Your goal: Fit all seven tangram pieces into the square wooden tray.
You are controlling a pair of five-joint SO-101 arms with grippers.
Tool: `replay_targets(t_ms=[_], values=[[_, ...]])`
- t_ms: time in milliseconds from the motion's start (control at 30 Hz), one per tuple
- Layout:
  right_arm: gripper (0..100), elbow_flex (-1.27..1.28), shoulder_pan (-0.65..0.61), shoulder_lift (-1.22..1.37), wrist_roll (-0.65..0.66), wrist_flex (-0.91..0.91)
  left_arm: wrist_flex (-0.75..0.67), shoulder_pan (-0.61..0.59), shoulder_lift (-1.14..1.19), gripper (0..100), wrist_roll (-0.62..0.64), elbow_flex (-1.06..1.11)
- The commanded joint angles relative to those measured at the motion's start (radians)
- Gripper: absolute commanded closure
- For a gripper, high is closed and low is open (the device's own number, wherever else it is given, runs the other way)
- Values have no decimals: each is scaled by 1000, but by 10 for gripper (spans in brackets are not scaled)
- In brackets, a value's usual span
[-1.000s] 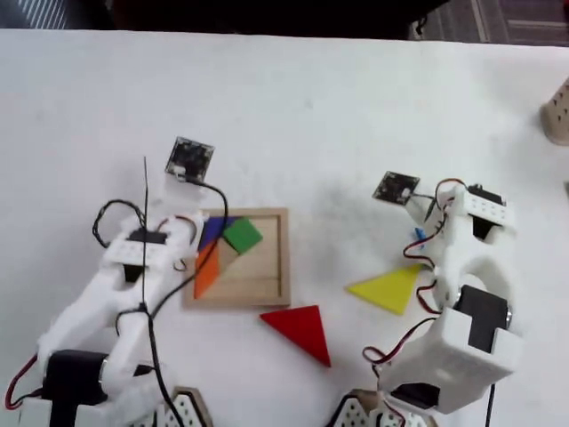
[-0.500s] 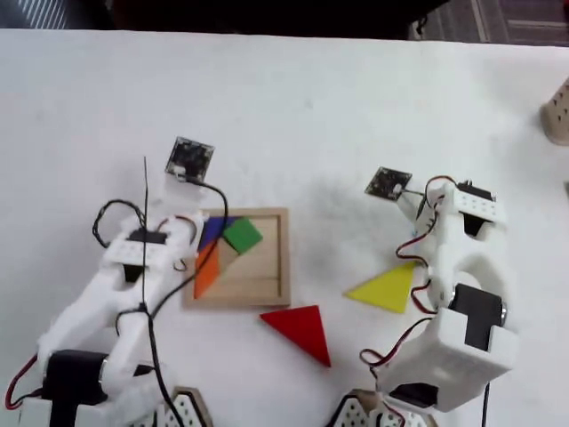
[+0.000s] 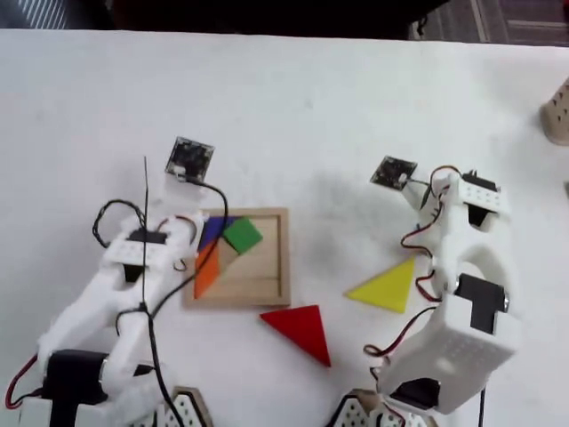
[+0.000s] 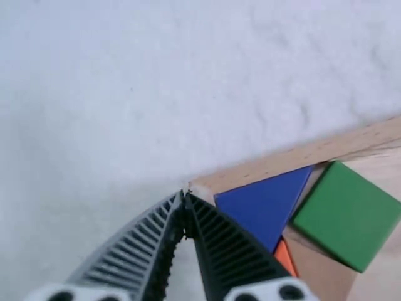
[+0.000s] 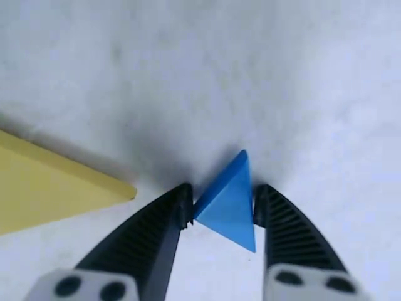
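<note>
Blue, small triangle (image 5: pixel 230 213): held in the right pincer (image 5: pixel 223 195), 1 finger on each of 2 edges, jaws closed as far as the piece allows. White table (image 5: pixel 282 75) is right beneath it; whether the piece rests on the table or hangs just above it cannot be told.

Yellow triangle (image 5: pixel 50 194): flat on the table, 1 corner just beside the right pincer's finger and apart from it. From above, the yellow triangle (image 3: pixel 388 286) lies between the wooden tray (image 3: pixel 284 258) and the right arm (image 3: pixel 462 231), close to the arm.

Left pincer (image 4: pixel 186 207): jaws pressed together, nothing between them, tips at the outer corner of the wooden tray (image 4: pixel 313 150).

Tray contents, 3 coloured pieces, all but the green square in the half nearest the left arm (image 3: pixel 133 267):
- dark blue piece (image 4: pixel 266 204), in the corner by the left pincer's tips;
- green square (image 4: pixel 344 216), touching the dark blue piece, turned at an angle to the rim;
- orange piece (image 4: pixel 285 257), partly hidden behind the pincer's finger; from above it runs along the tray's edge on the left arm's side (image 3: pixel 206 267).

Red triangle (image 3: pixel 302 329): on the table outside the tray, just beside its near corner on the right arm's side.
</note>
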Motion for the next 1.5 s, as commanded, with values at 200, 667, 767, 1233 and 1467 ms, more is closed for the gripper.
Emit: replay_targets(t_ms=[200, 667, 767, 1233, 1467], values=[[779, -87, 27, 1, -6, 87, -26, -8, -2, 976, -6, -49], [920, -86, 28, 2, -14, 82, -26, -8, -2, 976, -6, -48], [954, -89, 28, 1, -49, 93, -26, -8, -2, 976, -6, -48], [757, -135, 85, -154, -43, 275, -28, -8, -2, 976, -6, -44], [779, 52, 101, -156, 40, 85, -28, -8, -2, 976, -6, -44]])
